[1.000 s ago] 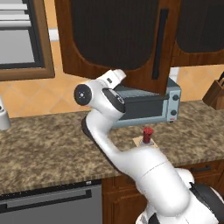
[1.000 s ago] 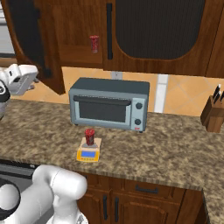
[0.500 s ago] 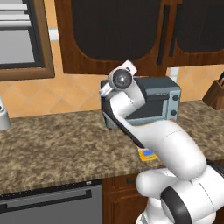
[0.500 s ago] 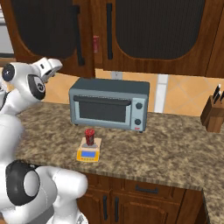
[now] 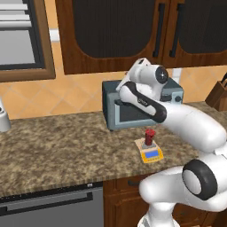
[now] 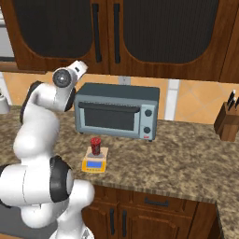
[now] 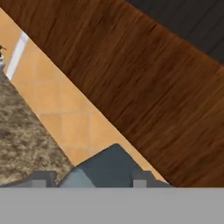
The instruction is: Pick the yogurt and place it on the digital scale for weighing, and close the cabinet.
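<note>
The red yogurt stands upright on the small yellow-edged digital scale, on the counter in front of the toaster oven. The dark brown cabinet hangs above, and both of its doors lie flush and shut. My gripper is open with nothing between its fingertips. It is held high above the toaster oven's left end, just under the cabinet's lower rail, well away from the yogurt.
The grey toaster oven sits against the tiled wall under my hand. A knife block stands at the counter's right end. Below the granite counter are a dishwasher and brown drawers.
The left cabinet door, open a second ago, has swung shut. My arm swept rightward with it, up to the spot above the toaster oven. Yogurt and scale stayed put.
</note>
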